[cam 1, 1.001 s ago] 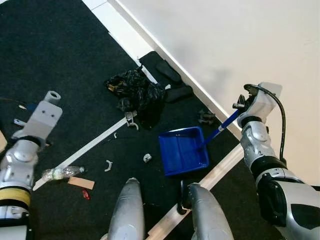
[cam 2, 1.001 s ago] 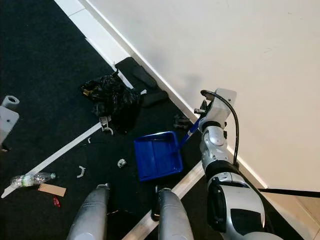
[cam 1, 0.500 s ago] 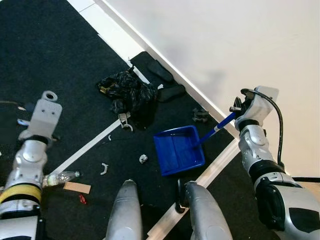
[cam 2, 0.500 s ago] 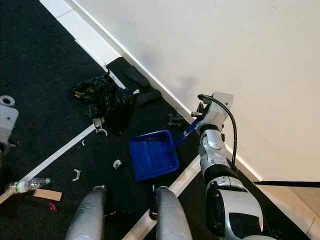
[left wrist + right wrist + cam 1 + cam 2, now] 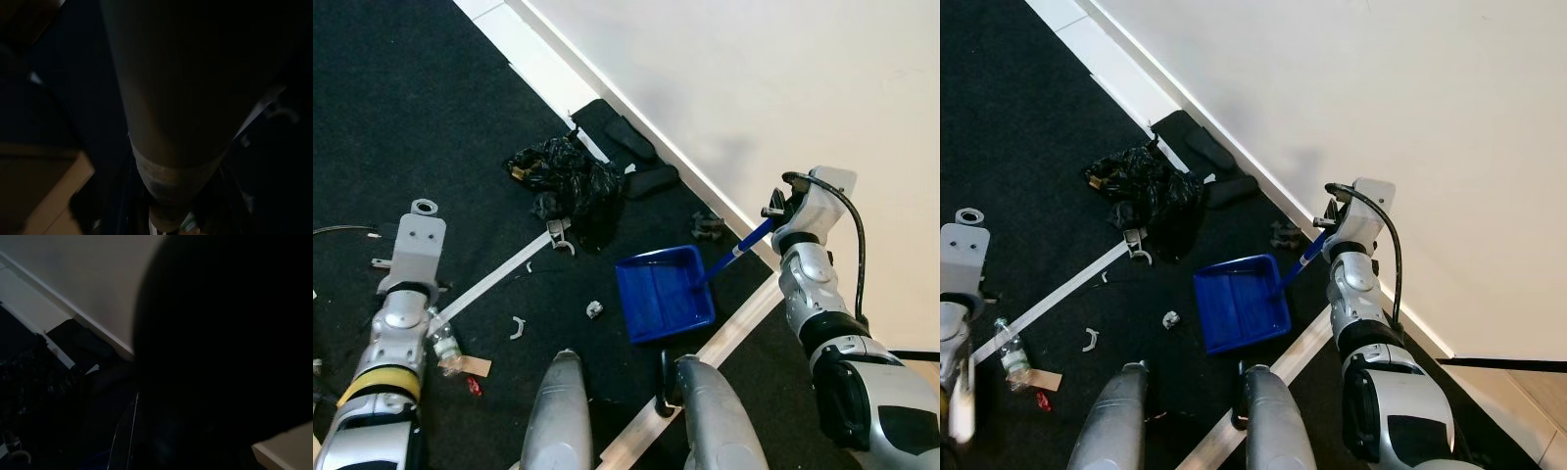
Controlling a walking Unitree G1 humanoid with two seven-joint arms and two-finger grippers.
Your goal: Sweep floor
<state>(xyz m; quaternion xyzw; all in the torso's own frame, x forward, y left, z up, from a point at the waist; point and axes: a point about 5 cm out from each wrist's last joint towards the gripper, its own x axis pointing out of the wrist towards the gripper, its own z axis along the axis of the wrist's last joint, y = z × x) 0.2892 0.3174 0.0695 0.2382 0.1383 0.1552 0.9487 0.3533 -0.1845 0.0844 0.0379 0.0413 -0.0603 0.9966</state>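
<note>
The right gripper (image 5: pixel 775 208), by the wall, holds the blue handle (image 5: pixel 736 251) of a dustpan (image 5: pixel 664 294); its finger spread cannot be made out. The dustpan lies on dark floor (image 5: pixel 421 117) ahead of the robot's legs. Scraps (image 5: pixel 595 310) lie just left of it and a black bag (image 5: pixel 570 181) beyond. The left arm (image 5: pixel 401 294) hangs over a bottle (image 5: pixel 443 343); its grip is hidden.
</note>
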